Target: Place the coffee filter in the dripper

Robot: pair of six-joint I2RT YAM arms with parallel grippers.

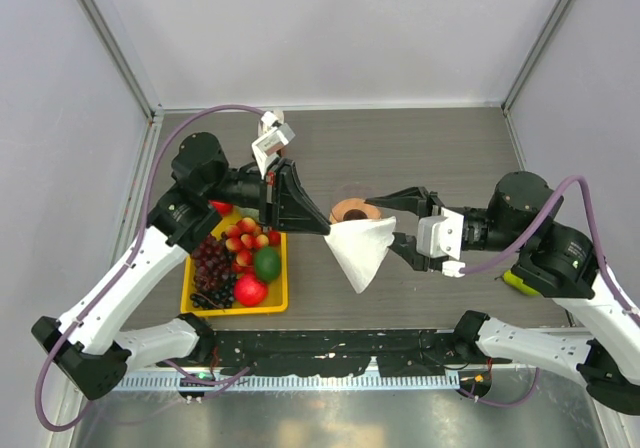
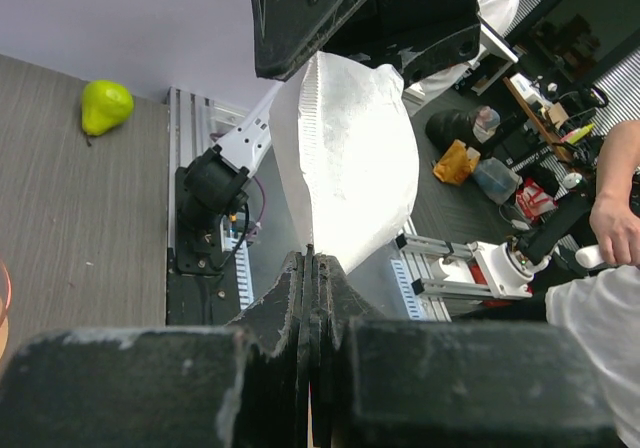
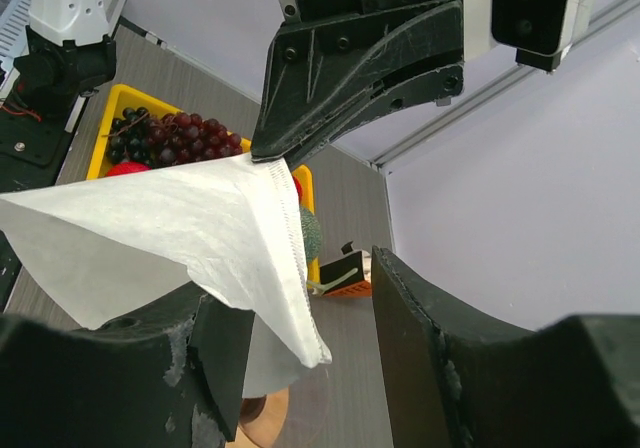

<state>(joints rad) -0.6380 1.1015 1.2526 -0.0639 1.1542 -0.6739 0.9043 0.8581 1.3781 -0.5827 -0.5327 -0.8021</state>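
Left pincer (image 1: 324, 230): shut tight on the left rim of the coffee filter (image 1: 362, 253), holding it in the air.
Right pincer (image 1: 386, 222): half open, its jaws on either side of the filter's right rim, gripping nothing.
Filter: a white paper cone, partly opened. In the top view its broad edge lies far and its point near, and it overlaps the dripper's near side.
Dripper (image 1: 350, 211): on the surface (image 1: 440, 148), its tan ring partly hidden by the filter's far edge.
Step in hand: opening the cone so it can be seated, as I judge it.
Doing it well: close the right pincer lightly on the free rim only, ease the rims apart, turn the point down over the ring's centre, then lower.
Risk: thin paper may tear or crease under a hard pull, and a knock could shift the dripper.
Nearby: yellow fruit tray (image 1: 284, 286) at left, apart.
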